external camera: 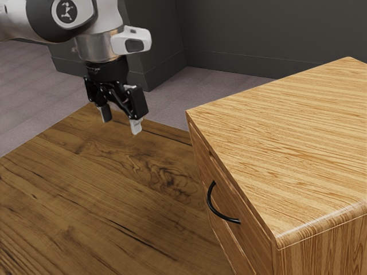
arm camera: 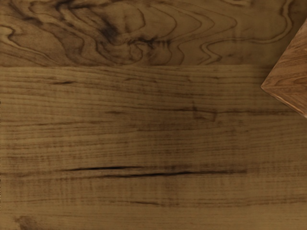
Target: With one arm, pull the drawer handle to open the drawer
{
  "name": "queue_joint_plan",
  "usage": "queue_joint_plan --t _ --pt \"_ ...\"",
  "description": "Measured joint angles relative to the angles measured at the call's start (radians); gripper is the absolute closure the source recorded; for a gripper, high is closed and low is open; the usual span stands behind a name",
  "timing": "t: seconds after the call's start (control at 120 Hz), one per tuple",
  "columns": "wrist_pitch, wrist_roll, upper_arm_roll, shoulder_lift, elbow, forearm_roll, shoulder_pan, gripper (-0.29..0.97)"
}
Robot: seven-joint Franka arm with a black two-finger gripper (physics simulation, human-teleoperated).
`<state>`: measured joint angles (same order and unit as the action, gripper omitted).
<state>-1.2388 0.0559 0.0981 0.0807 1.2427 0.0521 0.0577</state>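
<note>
**Desk:** What is the pincer doing?

**Operator:** My pincer (external camera: pixel 121 123) hangs from the arm (external camera: pixel 69 17) with its fingers pointing down, above the dark wooden table (external camera: pixel 86 195). The two fingers stand wide apart with nothing between them and touch nothing.

**Desk:** And the handle?

**Operator:** The drawer handle (external camera: pixel 217 207) is a thin black curved bar on the front of the drawer (external camera: pixel 225 197). It is well apart from my pincer, lower than the fingertips and off toward the exterior view's right. The drawer is set in the lighter wooden cabinet (external camera: pixel 287 143), and its front looks flush with the cabinet's face. The cabinet's near top corner is the part closest to my pincer, and even that is clear of the fingers.

**Desk:** What does the hand camera give you?

**Operator:** Straight under my pincer I see table (arm camera: pixel 144 134) boards with dark grain. One corner of the cabinet (arm camera: pixel 290 81) pokes in off to one side of the hand. I can't make out the handle in that view.

**Desk:** Anything near the fingers?

**Operator:** Beyond my pincer, past the table's far edge, lies grey floor (external camera: pixel 34 97).
</note>
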Motion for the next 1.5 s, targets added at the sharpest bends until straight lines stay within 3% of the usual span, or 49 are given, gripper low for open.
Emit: queue_joint_plan --t 0.317,0.483,0.775,0.983,1.05,1.167,1.25,1.358,1.5 --pt "-0.098 0.015 0.004 -0.004 -0.003 -0.012 0.0 0.0" --pt "-0.038 -0.048 0.022 -0.125 -0.176 -0.064 -0.025 0.0" --pt "0.001 -0.497 -0.003 -0.043 -0.184 -0.097 -0.071 0.0" --pt "-0.046 -0.808 -0.018 -0.022 -0.174 -0.103 0.017 0.0" --pt "-0.069 -0.88 -0.024 -0.137 -0.067 -0.102 0.042 0.0" --pt "-0.222 -0.988 -0.068 -0.506 0.39 -0.1 0.007 0.0" --pt "-0.334 -1.049 -0.098 -0.685 0.601 -0.082 -0.012 0.0" --pt "-0.478 -1.123 -0.143 -0.755 0.769 -0.068 -0.018 0.0" --pt "-0.631 -1.204 -0.221 -0.755 0.855 -0.067 -0.017 0.0"
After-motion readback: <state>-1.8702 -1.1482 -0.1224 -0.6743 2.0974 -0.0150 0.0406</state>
